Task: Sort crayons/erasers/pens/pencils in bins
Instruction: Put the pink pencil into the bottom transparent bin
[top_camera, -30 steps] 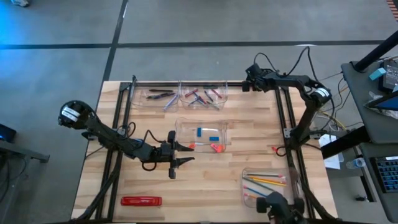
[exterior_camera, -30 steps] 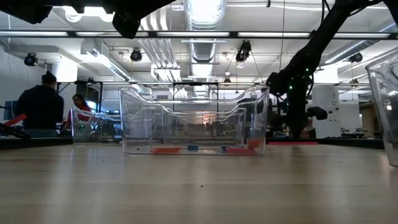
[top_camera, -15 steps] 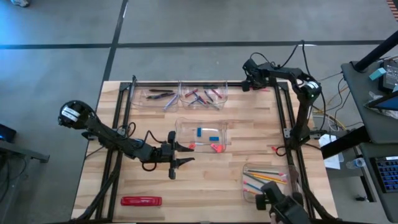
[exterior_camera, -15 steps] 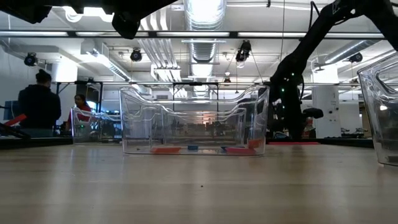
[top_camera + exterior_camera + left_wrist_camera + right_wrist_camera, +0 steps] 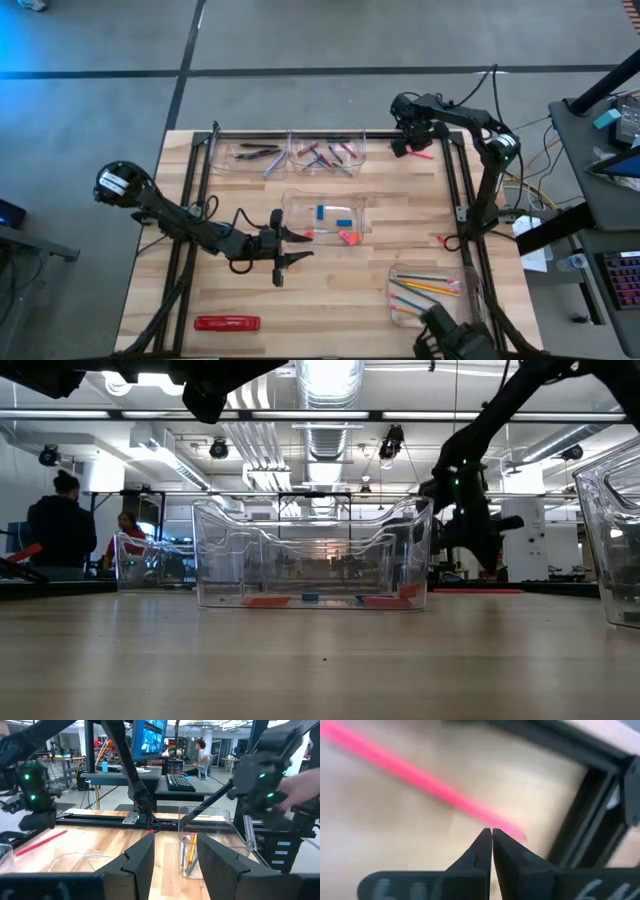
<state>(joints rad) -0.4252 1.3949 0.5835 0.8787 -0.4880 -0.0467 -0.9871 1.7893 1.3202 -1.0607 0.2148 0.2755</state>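
Pale wood-grain table (image 5: 330,290), right claw (image 5: 492,836) pinched closed above slim pink pencil (image 5: 420,782), left claw (image 5: 297,246) part-open, empty

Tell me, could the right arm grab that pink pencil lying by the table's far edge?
Probably yes. The right end effector hovers just above the pink pencil, with bare table around it, but its fingers are shut and must open first.

Four clear bins (image 5: 324,215) sit on the table: two side by side at the far edge hold dark pens (image 5: 258,153) and crayons (image 5: 328,154), the middle one erasers (image 5: 341,223), the near-right one pencils (image 5: 428,290), and one pink pencil (image 5: 421,154) lies loose near the far-right corner.
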